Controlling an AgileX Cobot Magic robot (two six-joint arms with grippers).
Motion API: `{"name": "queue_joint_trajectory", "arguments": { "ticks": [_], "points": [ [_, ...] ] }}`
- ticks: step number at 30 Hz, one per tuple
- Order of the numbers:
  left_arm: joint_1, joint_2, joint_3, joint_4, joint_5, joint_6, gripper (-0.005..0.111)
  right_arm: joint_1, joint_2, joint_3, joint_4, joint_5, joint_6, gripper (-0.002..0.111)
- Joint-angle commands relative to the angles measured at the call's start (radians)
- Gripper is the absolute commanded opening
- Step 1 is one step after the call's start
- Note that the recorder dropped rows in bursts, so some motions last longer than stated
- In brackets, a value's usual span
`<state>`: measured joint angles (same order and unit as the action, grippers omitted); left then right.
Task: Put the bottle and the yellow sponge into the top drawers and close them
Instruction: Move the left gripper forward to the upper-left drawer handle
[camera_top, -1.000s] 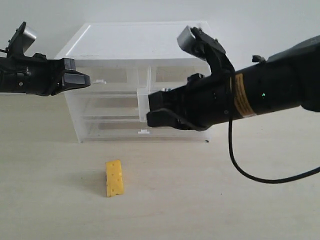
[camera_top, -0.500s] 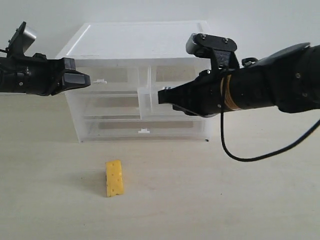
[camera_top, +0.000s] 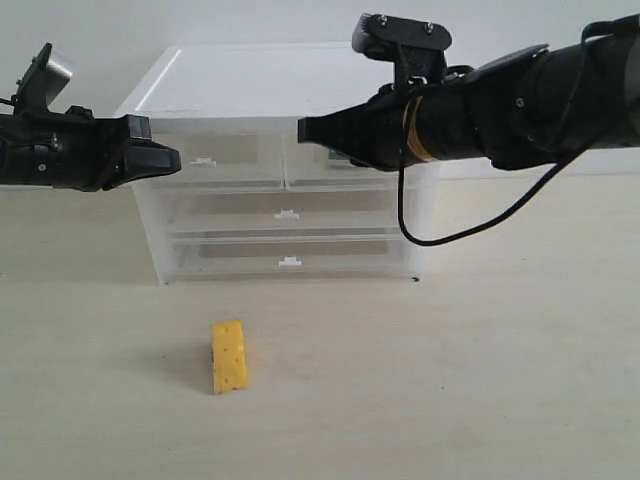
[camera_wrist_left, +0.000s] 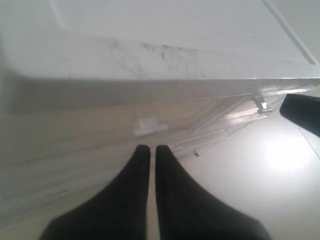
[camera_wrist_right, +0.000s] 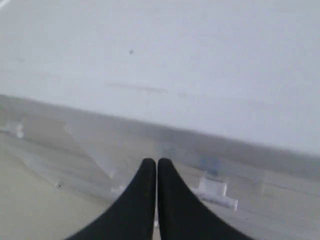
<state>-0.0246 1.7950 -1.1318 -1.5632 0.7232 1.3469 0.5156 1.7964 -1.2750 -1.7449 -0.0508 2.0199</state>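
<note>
Your left tool, pressed together, hung just beside the shut top left drawer, so the yellow sponge, lying on the bench on the near side of the cabinet, had nowhere to go. A pull on the small handle tab could slip or drag the cabinet. Your right tool, likewise pressed together, sat at the top right drawer; the bottle was not plainly visible.

my left gripper is pinched closed, tips aimed inward. right gripper closed too, reaching twd the middle, a bit higher. both arms abt level.
</note>
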Motion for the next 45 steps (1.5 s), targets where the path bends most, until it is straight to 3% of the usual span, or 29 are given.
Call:
{"name": "queue_joint_trajectory", "arguments": {
  "ticks": [1, 11, 20, 23, 27, 29, 30, 35, 36, 40, 43, 45],
  "points": [
    [0.001, -0.001, 0.003, -0.010, 0.006, 0.008, 0.004, -0.007, 0.008, -0.059, 0.006, 0.031, -0.005, 0.000],
    [0.001, -0.001, 0.003, 0.007, 0.016, 0.008, 0.004, -0.007, -0.001, -0.074, 0.001, -0.195, 0.018, 0.000],
    [0.001, -0.001, 0.003, 0.079, 0.063, 0.008, 0.004, -0.007, -0.052, 0.011, 0.001, -0.190, -0.006, 0.001],
    [0.001, -0.001, 0.003, 0.083, 0.122, 0.008, 0.004, -0.007, -0.050, 0.052, 0.001, -0.124, -0.006, 0.018],
    [0.001, 0.006, 0.003, 0.071, 0.092, -0.014, 0.004, -0.007, -0.027, 0.076, 0.001, -0.080, -0.003, 0.057],
    [0.001, 0.027, 0.003, 0.042, 0.081, -0.023, 0.005, -0.007, -0.014, 0.076, 0.001, -0.080, -0.003, 0.059],
    [-0.004, 0.035, 0.003, 0.042, 0.079, -0.014, 0.009, -0.007, -0.009, 0.076, 0.001, -0.078, -0.003, 0.059],
    [-0.057, 0.063, 0.003, 0.031, -0.007, 0.034, 0.064, -0.007, -0.007, 0.076, 0.001, -0.030, -0.031, 0.059],
    [-0.075, 0.063, -0.002, 0.019, -0.029, 0.034, 0.066, -0.007, -0.007, 0.076, 0.001, -0.023, -0.044, 0.059],
    [-0.099, 0.063, -0.009, -0.065, -0.016, 0.030, 0.049, -0.007, -0.007, 0.076, 0.001, -0.017, -0.054, 0.059],
    [-0.056, 0.096, -0.009, -0.181, 0.206, 0.006, 0.046, -0.007, -0.007, 0.076, 0.001, -0.031, -0.060, 0.059],
    [-0.028, 0.127, -0.009, -0.181, 0.328, 0.000, 0.046, -0.007, -0.007, 0.076, 0.001, -0.034, -0.060, 0.059]
  ]
}}
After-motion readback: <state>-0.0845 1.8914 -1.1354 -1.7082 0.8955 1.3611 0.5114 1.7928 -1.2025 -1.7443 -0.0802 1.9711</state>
